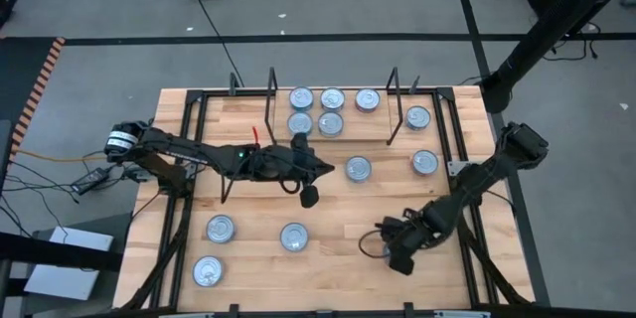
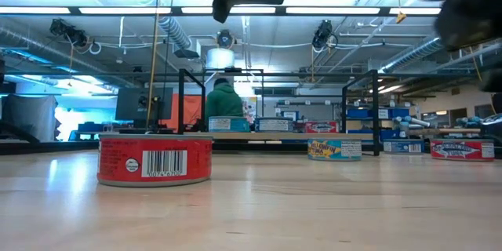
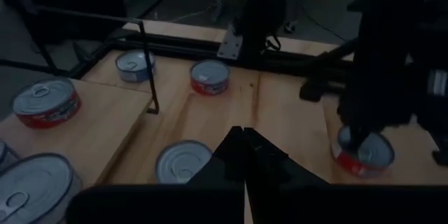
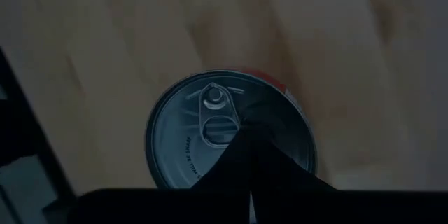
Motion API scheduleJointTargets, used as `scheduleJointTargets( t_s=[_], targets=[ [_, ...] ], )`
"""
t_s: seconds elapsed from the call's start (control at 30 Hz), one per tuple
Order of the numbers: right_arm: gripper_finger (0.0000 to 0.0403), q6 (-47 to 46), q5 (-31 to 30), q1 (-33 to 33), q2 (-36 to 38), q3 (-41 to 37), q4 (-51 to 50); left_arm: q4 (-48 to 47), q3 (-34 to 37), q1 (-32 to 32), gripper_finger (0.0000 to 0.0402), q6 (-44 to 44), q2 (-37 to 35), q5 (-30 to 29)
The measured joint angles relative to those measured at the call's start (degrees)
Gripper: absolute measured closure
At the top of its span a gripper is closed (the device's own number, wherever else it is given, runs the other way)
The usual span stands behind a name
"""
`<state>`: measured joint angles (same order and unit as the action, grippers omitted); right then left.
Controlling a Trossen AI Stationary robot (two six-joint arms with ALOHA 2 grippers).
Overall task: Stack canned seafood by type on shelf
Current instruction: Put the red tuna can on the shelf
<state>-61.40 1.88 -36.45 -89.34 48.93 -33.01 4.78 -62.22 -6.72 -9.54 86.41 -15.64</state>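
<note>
Several tins of canned seafood (image 1: 332,98) sit in two rows on the shelf (image 1: 363,129), between its black wire uprights. One more tin (image 1: 417,116) lies just right of them. Loose tins lie on the table, among them one (image 1: 358,168) mid-table and one (image 1: 294,237) nearer the front. My left gripper (image 1: 323,169) (image 3: 243,140) hovers shut and holds nothing, short of a silver-lidded tin (image 3: 183,161). My right gripper (image 1: 396,246) (image 4: 250,131) hangs shut just above the lid of a red-labelled tin (image 4: 210,133), which the arm hides in the high view.
Two tins (image 1: 220,228) (image 1: 208,271) lie at the front left and one (image 1: 424,162) at the right. A red tin (image 2: 154,159) stands close in the low view. Black frame rails (image 1: 184,159) run along the table's sides. A person in green (image 2: 223,100) is far behind.
</note>
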Motion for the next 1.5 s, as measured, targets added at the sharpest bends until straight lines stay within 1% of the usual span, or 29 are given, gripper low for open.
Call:
scheduleJointTargets(
  t_s=[0.23,0.43,0.63,0.77,0.87,0.93,1.0,1.07,1.17,1.3,1.43,1.5],
  targets=[
    [0.0398,10.6,-0.9,8.1,0.0,0.0,0.0,-0.3,0.0,-0.1,0.0401,0.4,-1.0,1.1],
    [0.0398,17.1,-1.0,13.8,-0.1,-0.1,2.5,0.1,0.0,-0.1,0.0401,-0.1,-1.4,5.5],
    [0.0398,23.3,-0.7,16.0,-0.3,2.9,0.4,0.1,0.0,-0.2,0.0401,-2.3,-1.4,7.8],
    [0.0398,26.3,-0.5,16.0,-0.3,6.8,-4.5,-0.1,0.0,0.1,0.0400,-3.1,-1.3,7.8],
    [0.0398,27.2,0.2,14.9,0.2,9.5,-8.9,0.1,0.0,0.1,0.0401,-4.0,-0.4,6.4],
    [0.0398,27.1,2.4,13.8,0.9,9.9,-9.5,2.0,0.8,0.1,0.0401,-4.0,1.1,6.1],
    [0.0400,25.7,3.0,12.0,1.7,9.9,-9.7,6.5,2.8,0.1,0.0401,-4.1,3.1,6.1],
    [0.0400,23.9,2.3,10.1,2.3,9.9,-9.5,13.5,5.3,0.1,0.0401,-4.2,5.1,6.5],
    [0.0400,19.8,0.2,7.3,2.6,9.9,-9.5,22.9,8.0,0.1,0.0401,-4.2,7.6,9.5],
    [0.0400,13.4,-1.1,3.8,2.7,7.3,-8.3,22.5,8.3,0.3,0.0401,-2.5,11.8,12.2],
    [0.0400,7.7,-2.0,0.5,2.7,3.2,-7.0,23.1,8.3,0.4,0.0401,-1.5,16.6,12.6],
    [0.0400,6.2,-2.3,-0.6,2.7,1.4,-5.4,25.1,8.3,0.4,0.0401,-1.6,19.1,12.6]
  ],
)
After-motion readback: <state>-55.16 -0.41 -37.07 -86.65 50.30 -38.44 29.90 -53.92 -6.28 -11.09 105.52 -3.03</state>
